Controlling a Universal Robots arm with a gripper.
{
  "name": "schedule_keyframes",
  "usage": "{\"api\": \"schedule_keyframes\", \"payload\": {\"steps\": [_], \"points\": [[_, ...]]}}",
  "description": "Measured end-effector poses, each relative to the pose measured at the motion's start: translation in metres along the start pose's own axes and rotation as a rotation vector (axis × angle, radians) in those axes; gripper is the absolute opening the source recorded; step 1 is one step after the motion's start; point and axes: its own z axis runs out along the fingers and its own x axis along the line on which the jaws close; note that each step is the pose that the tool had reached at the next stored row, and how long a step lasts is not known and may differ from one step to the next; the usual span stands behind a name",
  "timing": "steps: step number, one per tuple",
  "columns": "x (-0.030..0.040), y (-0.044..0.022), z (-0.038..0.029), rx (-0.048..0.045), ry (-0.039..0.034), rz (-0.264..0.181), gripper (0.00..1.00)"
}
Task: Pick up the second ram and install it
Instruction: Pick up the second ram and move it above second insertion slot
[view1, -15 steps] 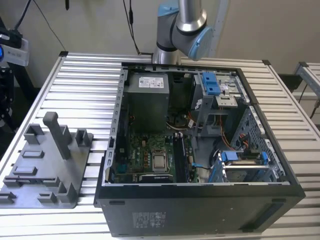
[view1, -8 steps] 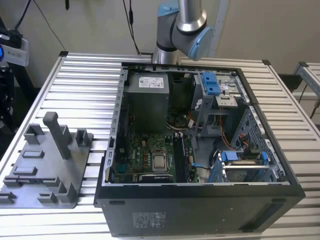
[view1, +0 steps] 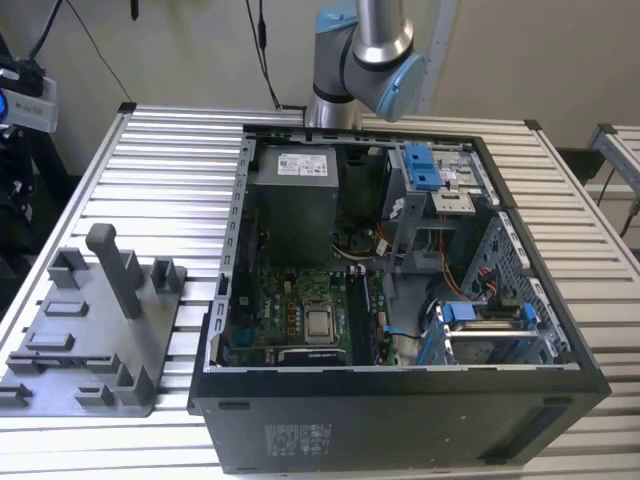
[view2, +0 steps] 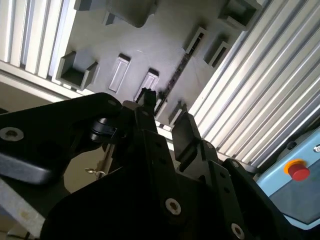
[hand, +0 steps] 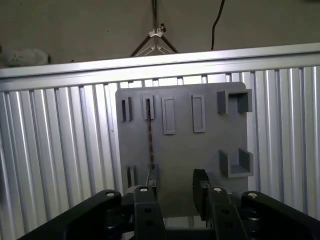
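Note:
The second ram (hand: 149, 135) is a thin dark stick standing on edge in a slot of the grey fixture plate (hand: 185, 145). It appears in both wrist views, in the second as a dark line (view2: 176, 75) on the plate (view2: 150, 45). My gripper (hand: 175, 179) hangs well above the plate. It is open, with nothing between its black fingers (hand: 201, 182), and it does not touch the stick. The second wrist view shows the same open gripper (view2: 167, 111). In the exterior view the plate (view1: 95, 345) lies at the left, beside the open computer case (view1: 400, 300).
The case holds a grey power-supply box (view1: 295, 200), a motherboard with long black slots (view1: 365, 315) and blue drive brackets (view1: 480, 312). A tall grey post (view1: 115, 265) rises from the fixture plate. The table is ribbed aluminium (view1: 170, 170). A red stop button (view2: 299, 170) sits off the table.

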Motion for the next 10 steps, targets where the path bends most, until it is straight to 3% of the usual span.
{"api": "schedule_keyframes", "payload": {"steps": [4, 10], "points": [[0.0005, 0.0002, 0.0027, 0.0, 0.0001, -0.021, 0.42], [0.0007, 0.0002, 0.0129, -0.0004, 0.0013, -0.072, 0.42]]}}
